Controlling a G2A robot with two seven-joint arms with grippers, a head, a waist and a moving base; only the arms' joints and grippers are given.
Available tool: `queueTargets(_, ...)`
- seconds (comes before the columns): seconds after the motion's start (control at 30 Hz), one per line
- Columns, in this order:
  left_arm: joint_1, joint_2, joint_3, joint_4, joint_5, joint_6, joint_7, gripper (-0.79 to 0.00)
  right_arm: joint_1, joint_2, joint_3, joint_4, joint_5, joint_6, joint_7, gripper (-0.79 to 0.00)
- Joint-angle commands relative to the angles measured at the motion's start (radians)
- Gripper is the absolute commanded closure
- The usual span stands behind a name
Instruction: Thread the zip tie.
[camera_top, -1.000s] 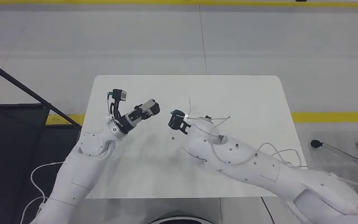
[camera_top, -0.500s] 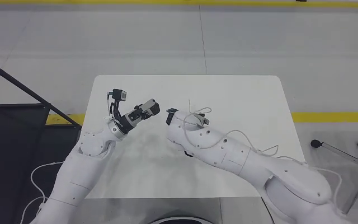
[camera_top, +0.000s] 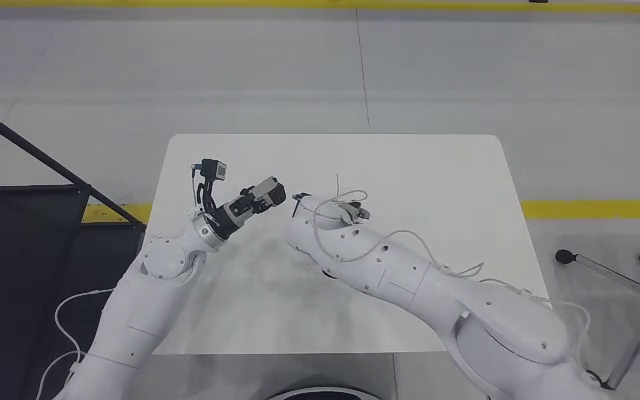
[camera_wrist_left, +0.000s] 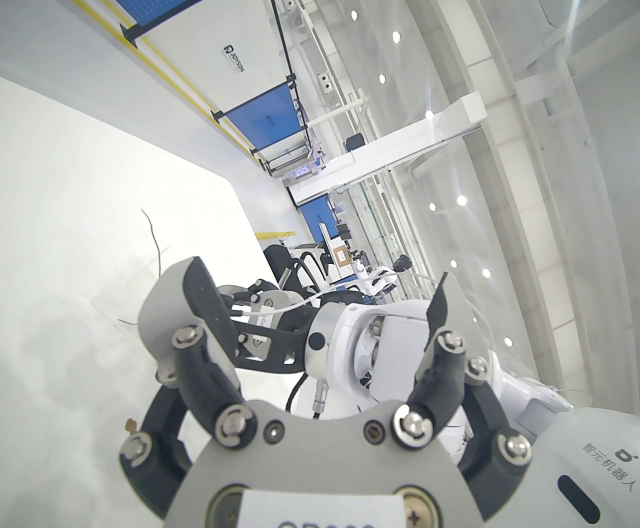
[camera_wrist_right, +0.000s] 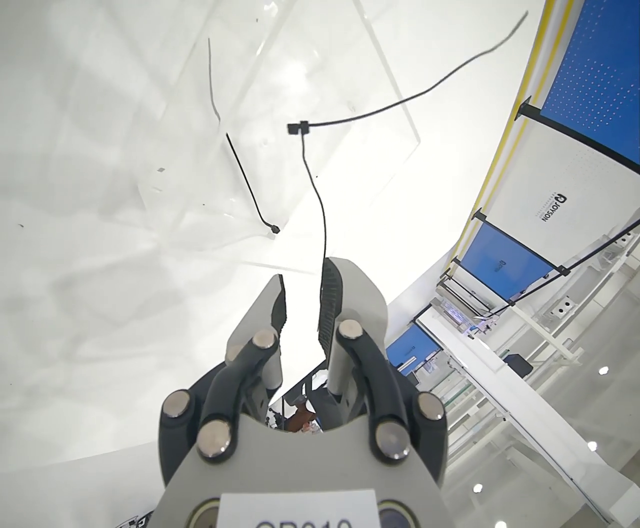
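Black zip tie (camera_wrist_right: 320, 200) comes straight out of my right gripper (camera_wrist_right: 302, 280), lying along one side of it. I can't tell if that gripper is clamping the strap or the strap is only resting there. The strap runs up to a small square head (camera_wrist_right: 298, 127). From the head a second thin run bends off sideways and curves away to a free tip. I can't tell if that run is the same tie fed through its own head or another strap.

Just beside it is a second tie (camera_wrist_right: 247, 180), with its head end nearest my gripper. Its strap leads away and the thin tip is kinked. It's apart from the first tie, not touching. Both show against a clear plastic sheet (camera_wrist_right: 350, 75) on the white bench (camera_wrist_right: 75, 200). I can't tell if either one rests on the sheet.

Left gripper (camera_wrist_left: 320, 285) is released, fingers spread wide with nothing between them. It's held above the bench and points at my right arm's wrist (camera_wrist_left: 350, 340), near it but not touching. In the top view it sits left of bench centre, and the tie shows as a thin line just past the right arm toward the far edge.

Farther out there's a yellow floor stripe (camera_top: 580, 208) past the bench and blue wall panels (camera_wrist_right: 590, 75).
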Motion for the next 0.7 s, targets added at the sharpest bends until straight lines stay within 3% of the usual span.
queueTargets(0.0, 0.0, 0.0, 0.0, 0.0, 0.0, 0.0, 0.0, -0.785, 0.003, -0.005, 0.0, 0.007, -0.002, 0.002, 0.0, -0.222)
queueTargets(0.4, 0.024, 0.0, -0.017, -0.035, 0.045, 0.022, 0.044, -0.785, 0.028, -0.002, 0.003, 0.002, 0.0, 0.068, 0.0, -0.385)
queueTargets(0.47, 0.029, 0.0, -0.022, -0.042, 0.061, 0.025, 0.061, -0.785, 0.034, 0.012, 0.007, -0.018, 0.005, 0.093, 0.0, -0.403)
queueTargets(0.53, 0.035, -0.001, -0.027, -0.049, 0.076, 0.027, 0.08, -0.785, 0.039, 0.031, 0.015, -0.045, 0.008, 0.118, 0.0, -0.505)
queueTargets(0.67, 0.041, -0.002, -0.034, -0.056, 0.094, 0.03, 0.1, -0.785, 0.039, 0.088, 0.032, -0.126, 0.016, 0.152, 0.0, -0.588)
